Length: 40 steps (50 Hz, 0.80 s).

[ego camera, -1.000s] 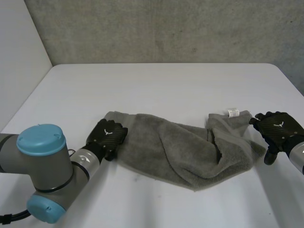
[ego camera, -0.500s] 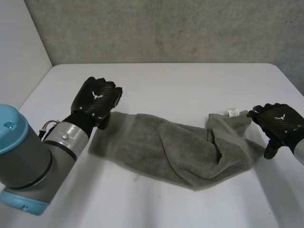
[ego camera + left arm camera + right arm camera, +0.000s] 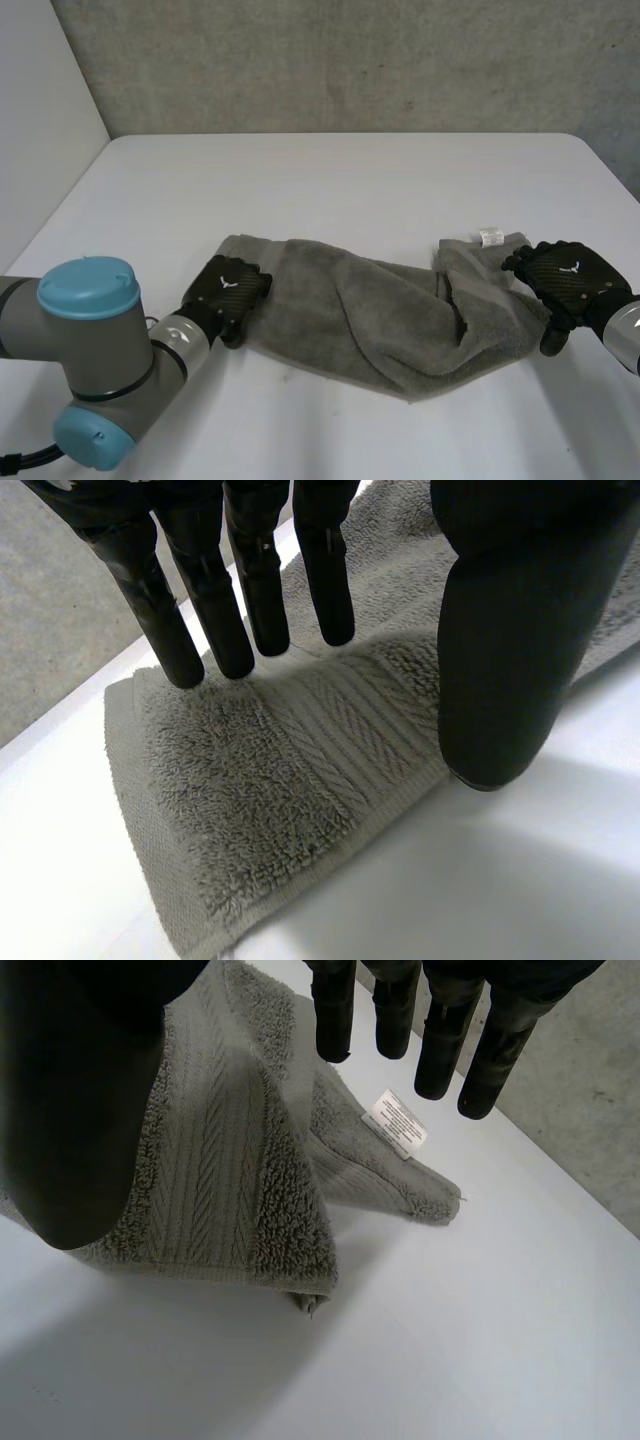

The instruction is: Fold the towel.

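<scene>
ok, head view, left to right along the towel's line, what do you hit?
left arm → left hand, on the towel's left end → towel → white label near its far right corner → right hand, at the towel's right end

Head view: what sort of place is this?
Probably a robot test bench in a lab, not a home: a bare white table, a plain concrete-looking wall behind it, and two robot arms at one grey towel.
</scene>
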Each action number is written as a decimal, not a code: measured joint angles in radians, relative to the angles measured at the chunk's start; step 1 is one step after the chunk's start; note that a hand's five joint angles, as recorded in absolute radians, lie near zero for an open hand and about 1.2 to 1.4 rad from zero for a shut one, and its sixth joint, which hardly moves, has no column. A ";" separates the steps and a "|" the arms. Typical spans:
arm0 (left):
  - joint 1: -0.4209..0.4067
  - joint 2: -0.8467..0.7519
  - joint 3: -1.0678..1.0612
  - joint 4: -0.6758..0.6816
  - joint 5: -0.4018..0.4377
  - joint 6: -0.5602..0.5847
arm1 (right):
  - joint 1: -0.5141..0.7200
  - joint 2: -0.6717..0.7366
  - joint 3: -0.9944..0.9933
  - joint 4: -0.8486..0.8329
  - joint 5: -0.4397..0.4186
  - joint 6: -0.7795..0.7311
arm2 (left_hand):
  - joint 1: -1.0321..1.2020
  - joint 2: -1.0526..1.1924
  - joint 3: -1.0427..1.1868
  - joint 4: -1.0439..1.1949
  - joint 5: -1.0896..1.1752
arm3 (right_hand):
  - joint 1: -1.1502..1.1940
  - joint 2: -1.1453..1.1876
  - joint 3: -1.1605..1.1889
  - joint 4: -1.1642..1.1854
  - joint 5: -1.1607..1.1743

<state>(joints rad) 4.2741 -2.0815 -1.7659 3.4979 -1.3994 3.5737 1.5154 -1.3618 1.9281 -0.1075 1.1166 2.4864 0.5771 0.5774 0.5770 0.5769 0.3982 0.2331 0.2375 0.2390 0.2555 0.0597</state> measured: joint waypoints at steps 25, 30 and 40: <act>0.000 -0.033 0.019 0.093 0.000 -0.003 | 0.000 0.012 0.002 -0.001 -0.002 -0.001 | 0.576 0.615 0.612 0.615 0.596 | 0.000 0.000 0.000 0.000 0.000; -0.001 0.035 0.019 0.088 -0.007 -0.005 | -0.004 0.007 -0.003 0.001 -0.005 -0.001 | 0.586 0.634 0.631 0.634 0.613 | 0.000 0.000 0.000 0.000 0.000; -0.016 0.365 0.027 0.057 -0.019 -0.068 | -0.007 -0.021 -0.069 0.084 -0.010 0.001 | 0.590 0.639 0.638 0.641 0.613 | 0.000 0.000 0.000 0.000 0.000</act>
<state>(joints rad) 4.2576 -1.7160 -1.7389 3.5547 -1.4185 3.5056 1.5086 -1.3827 1.8595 -0.0234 1.1068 2.4879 1.1671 1.2165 1.2152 1.2175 1.0113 0.2330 0.2375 0.2390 0.2555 0.0598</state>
